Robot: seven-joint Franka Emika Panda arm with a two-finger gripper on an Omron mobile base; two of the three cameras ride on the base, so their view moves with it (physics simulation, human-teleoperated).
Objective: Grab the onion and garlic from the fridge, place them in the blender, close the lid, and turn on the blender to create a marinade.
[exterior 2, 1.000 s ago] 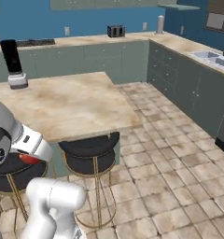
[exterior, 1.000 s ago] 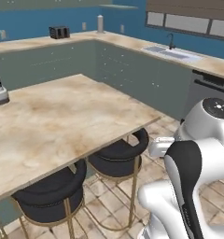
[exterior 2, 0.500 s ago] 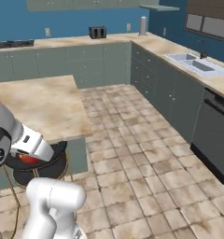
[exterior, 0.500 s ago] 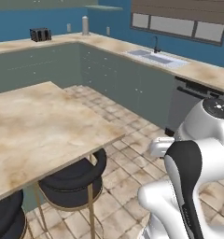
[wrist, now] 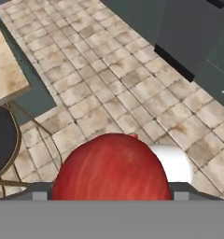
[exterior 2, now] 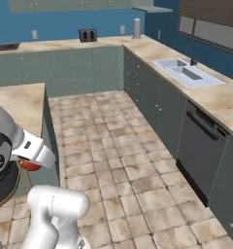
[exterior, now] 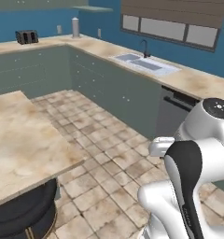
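The onion [wrist: 112,172] is a red-orange ball that bulges up large at the bottom of the hand view. My gripper [wrist: 111,192] is shut on it, over the tiled floor. In the right base view the onion [exterior 2: 29,166] peeks out red under my white hand, and the gripper [exterior 2: 32,163] hangs low beside the island's corner. The garlic, the fridge, the blender and the lid are out of view.
The marble island counter [exterior: 20,140] [exterior 2: 16,97] lies to my left, with a black stool [exterior: 20,219] [exterior 2: 2,181] under it. A counter run with a sink [exterior: 142,63] [exterior 2: 184,73] and a dark dishwasher [exterior 2: 201,146] lines the right. Tiled floor [exterior 2: 118,146] lies between them.
The base has turned, so both base views have swung right: the island slid off to the left and the sink counter came in. The onion stays in my gripper.
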